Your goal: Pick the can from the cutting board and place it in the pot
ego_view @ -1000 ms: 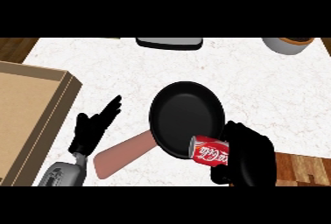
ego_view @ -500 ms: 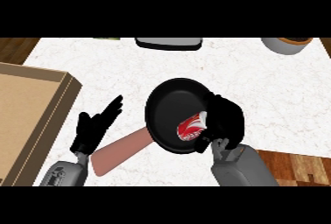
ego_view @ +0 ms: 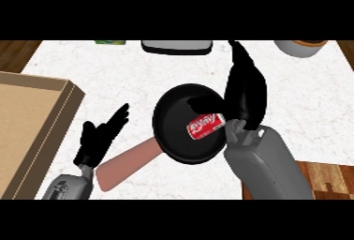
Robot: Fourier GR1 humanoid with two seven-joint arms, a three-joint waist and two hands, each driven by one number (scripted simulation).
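The can (ego_view: pixel 205 126), red with white lettering, lies on its side inside the pot (ego_view: pixel 173 119), toward the right half of the black interior, its long axis tilted slightly up to the right. No fingers are wrapped round it. Its right end meets the dark outline of the right hand (ego_view: pixel 245 96); from this steep angle I cannot tell whether the two touch or the hand is above it.

The right hand is open. Its fingers (ego_view: pixel 239 58) run straight and close together toward the far side of the counter (ego_view: pixel 117 70), and the thumb (ego_view: pixel 198 102) sticks out to the left over the pot's upper interior. It holds nothing. Its grey forearm (ego_view: pixel 266 164) comes up from the lower edge and covers the pot's right rim.

The pot is a shallow, round black vessel sitting on the white speckled counter, with a pinkish handle (ego_view: pixel 128 161) slanting down to the left.

Just beside that handle, the left hand (ego_view: pixel 97 140) rests open with fingers spread and pointing up and to the right, touching nothing that shows.

A large tan box (ego_view: pixel 31 126) with a raised rim fills the left edge. A strip of wooden board (ego_view: pixel 325 176) shows at the lower right, partly behind the right forearm. Along the far edge stand a dark tray (ego_view: pixel 176 46), a pale bowl (ego_view: pixel 301 48) and a small green item (ego_view: pixel 110 42).
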